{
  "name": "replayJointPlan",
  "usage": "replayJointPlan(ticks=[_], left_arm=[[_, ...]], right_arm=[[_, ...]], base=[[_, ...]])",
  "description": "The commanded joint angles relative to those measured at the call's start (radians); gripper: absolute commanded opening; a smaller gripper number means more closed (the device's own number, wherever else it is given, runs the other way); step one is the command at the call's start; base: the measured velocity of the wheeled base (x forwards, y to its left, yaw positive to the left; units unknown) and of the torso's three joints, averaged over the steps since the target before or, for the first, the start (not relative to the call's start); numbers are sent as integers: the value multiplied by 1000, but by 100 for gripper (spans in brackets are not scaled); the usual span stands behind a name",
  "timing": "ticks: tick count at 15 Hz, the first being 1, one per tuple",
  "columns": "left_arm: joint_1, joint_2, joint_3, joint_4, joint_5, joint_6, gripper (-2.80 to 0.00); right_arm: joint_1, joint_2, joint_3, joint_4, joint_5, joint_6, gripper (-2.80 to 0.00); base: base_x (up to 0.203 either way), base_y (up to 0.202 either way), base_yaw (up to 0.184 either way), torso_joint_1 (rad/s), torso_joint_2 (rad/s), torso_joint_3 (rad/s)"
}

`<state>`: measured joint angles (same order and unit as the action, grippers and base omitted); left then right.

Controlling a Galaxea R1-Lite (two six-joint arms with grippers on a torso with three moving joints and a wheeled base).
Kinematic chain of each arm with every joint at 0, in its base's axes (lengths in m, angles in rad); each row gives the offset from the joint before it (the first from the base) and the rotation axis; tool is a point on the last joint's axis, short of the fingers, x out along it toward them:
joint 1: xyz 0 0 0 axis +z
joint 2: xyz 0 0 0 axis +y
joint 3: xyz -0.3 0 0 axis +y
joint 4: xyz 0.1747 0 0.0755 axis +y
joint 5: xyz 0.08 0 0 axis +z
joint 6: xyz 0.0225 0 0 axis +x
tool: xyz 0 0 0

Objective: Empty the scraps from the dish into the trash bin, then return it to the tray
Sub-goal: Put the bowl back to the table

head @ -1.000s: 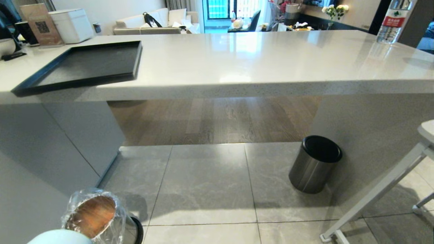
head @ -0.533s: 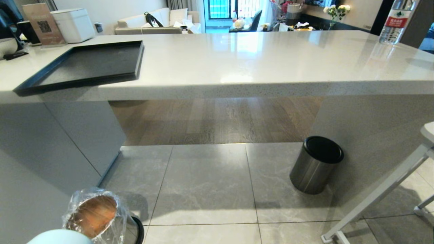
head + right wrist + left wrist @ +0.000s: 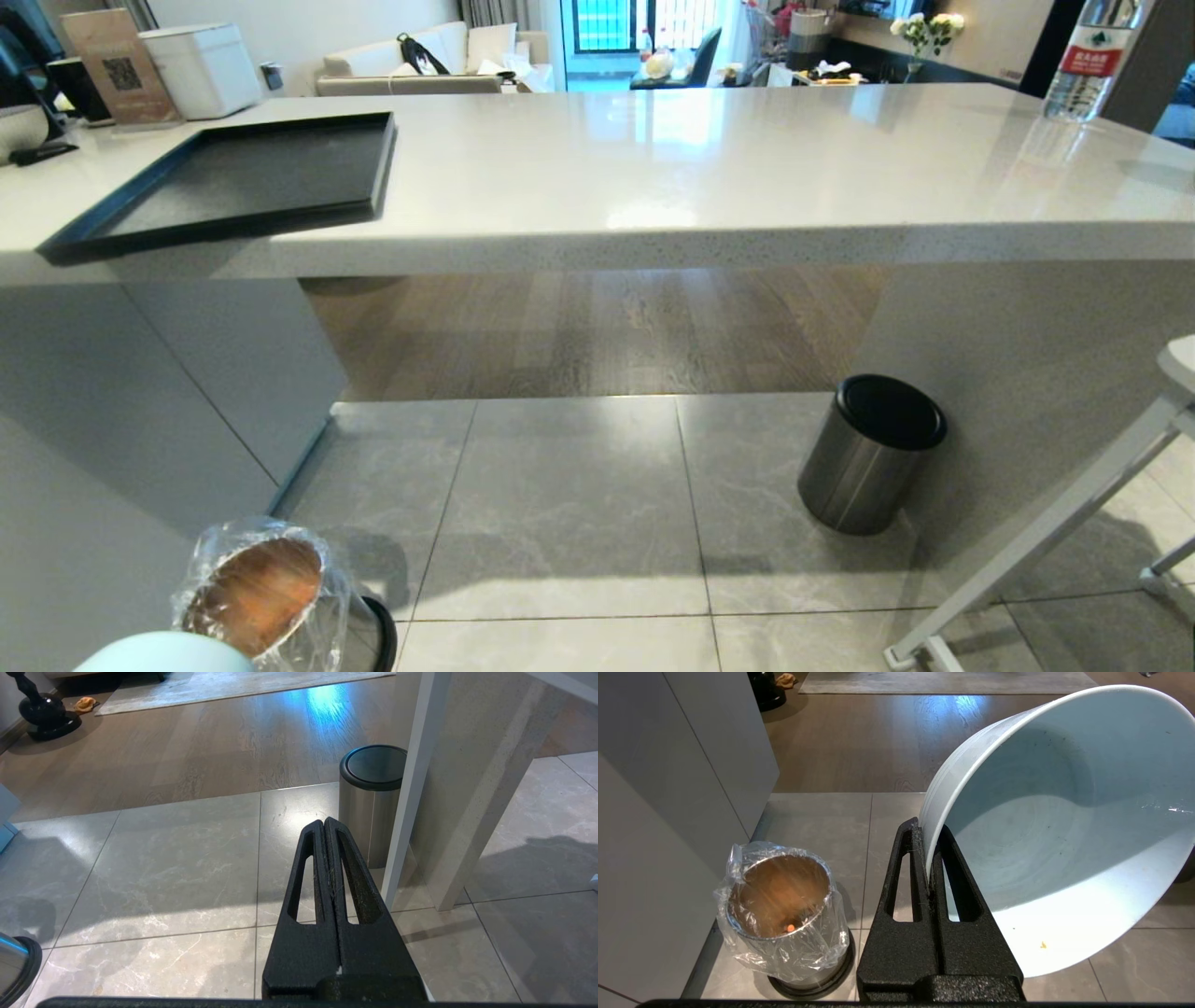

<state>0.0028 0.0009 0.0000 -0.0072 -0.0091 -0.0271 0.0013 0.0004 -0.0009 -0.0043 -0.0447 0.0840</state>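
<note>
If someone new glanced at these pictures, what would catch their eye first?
Probably the pale blue dish, tilted and pinched by its rim in the left gripper, nearly clean inside. Beside it on the floor stands the bag-lined trash bin with an orange scrap at its bottom. The black tray lies bare on the counter.

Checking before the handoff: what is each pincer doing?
Left pincer: shut on the dish rim.
Right pincer: shut, holding nothing.

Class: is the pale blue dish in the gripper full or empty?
Nearly empty: the dish, tilted in the left gripper, shows a bare inside with one tiny yellow crumb.
</note>
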Motion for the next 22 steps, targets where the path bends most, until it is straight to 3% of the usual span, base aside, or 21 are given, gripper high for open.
replayJointPlan(ticks=[1, 6, 16, 22], left_arm=[[0, 1, 0, 0, 0, 0, -280], [0, 1, 0, 0, 0, 0, -280], [0, 1, 0, 0, 0, 1, -280], [0, 1, 0, 0, 0, 1, -280]], right_arm=[[0, 0, -1, -2, 0, 0, -280], [0, 0, 0, -1, 0, 0, -280], [0, 0, -1, -2, 0, 0, -280], [0, 0, -1, -1, 0, 0, -280]], base=[[0, 0, 0, 0, 0, 0], [-1, 19, 0, 2, 1, 0], [0, 185, -1, 3, 2, 0], [0, 14, 0, 1, 1, 0]])
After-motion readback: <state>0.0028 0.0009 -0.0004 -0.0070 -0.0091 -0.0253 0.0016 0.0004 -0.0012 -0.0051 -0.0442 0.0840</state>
